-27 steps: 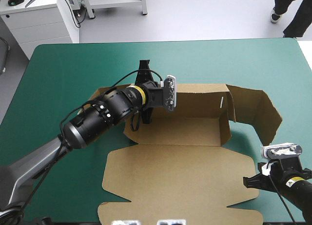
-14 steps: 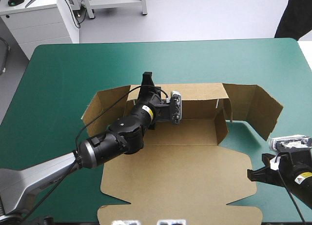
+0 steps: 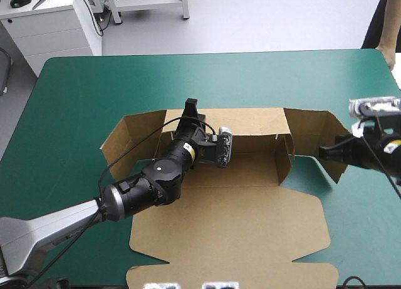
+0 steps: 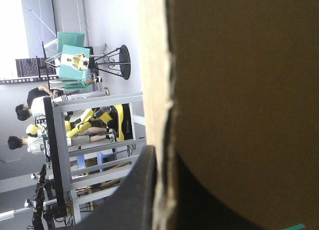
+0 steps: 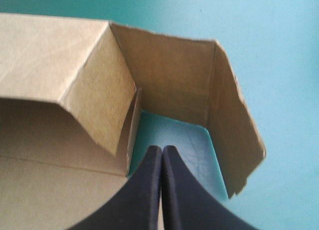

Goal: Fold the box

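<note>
Clamping the flat-cut brown cardboard box point(image 3: 238, 229) by its back wall mid-frame, the left gripper point(image 3: 190, 105) grips; the right gripper point(image 3: 323, 153), closed and empty, points left, just beside the right-end flap point(image 3: 316, 127).

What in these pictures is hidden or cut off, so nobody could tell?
Left wrist view: a wall of the box fills most of the picture, hiding the rest of it.
High view: the left arm covers part of the box's floor and rear wall.
High view: the bottom edge cuts off the lid's near edge.
Right wrist view: whether the shut right jaws touch the side flap cannot be told.
</note>
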Motion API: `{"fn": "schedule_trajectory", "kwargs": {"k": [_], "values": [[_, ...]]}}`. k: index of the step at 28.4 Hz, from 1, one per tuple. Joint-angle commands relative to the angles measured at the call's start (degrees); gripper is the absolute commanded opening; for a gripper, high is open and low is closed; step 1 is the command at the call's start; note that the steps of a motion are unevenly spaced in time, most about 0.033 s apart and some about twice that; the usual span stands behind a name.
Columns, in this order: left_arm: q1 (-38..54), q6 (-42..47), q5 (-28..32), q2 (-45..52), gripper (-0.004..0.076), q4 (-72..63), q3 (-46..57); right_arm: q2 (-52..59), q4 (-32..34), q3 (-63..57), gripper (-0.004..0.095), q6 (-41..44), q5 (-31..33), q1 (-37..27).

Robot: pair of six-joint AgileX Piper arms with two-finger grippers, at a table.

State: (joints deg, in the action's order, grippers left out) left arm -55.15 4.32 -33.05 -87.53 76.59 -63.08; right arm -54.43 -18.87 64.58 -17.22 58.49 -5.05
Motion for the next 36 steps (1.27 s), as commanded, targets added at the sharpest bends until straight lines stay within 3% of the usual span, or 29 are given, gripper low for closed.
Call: {"fn": "schedule_trajectory", "kwargs": {"k": [1, 5, 11, 21, 27, 30, 36], "values": [[-0.46, 0.98, 0.76, 1.53, -0.0008, -0.16, -0.8, -7.37, -3.83, 9.34, -0.0018, -2.12, -2.24, 0.07], [-0.46, 0.98, 1.27, 1.53, -0.0008, -0.16, -0.8, -19.83, -4.76, 21.9, -0.0018, -2.3, 1.85, 0.07], [-0.46, 0.98, 1.37, 1.53, -0.0008, -0.16, -0.8, -27.93, -7.23, 29.57, -0.0018, -2.63, 4.52, 0.07], [-0.46, 0.98, 1.52, 1.53, -0.0008, -0.16, -0.8, -36.38, -6.34, 29.98, -0.0018, -3.48, 5.23, 3.49], [-0.46, 0.98, 1.11, 1.53, -0.0008, -0.4, -0.8, -37.92, -0.33, 29.98, -0.0018, -2.94, 6.96, 4.0], [-0.46, 0.98, 1.11, 1.53, -0.0008, -0.4, -0.8, -37.92, 2.74, 29.98, -0.0018, -2.52, 10.77, 4.0], [-0.46, 0.98, 0.87, 1.53, -0.0008, -0.4, -0.8, -36.04, 1.11, 27.02, -0.0018, -2.8, 13.01, 4.0]]}}
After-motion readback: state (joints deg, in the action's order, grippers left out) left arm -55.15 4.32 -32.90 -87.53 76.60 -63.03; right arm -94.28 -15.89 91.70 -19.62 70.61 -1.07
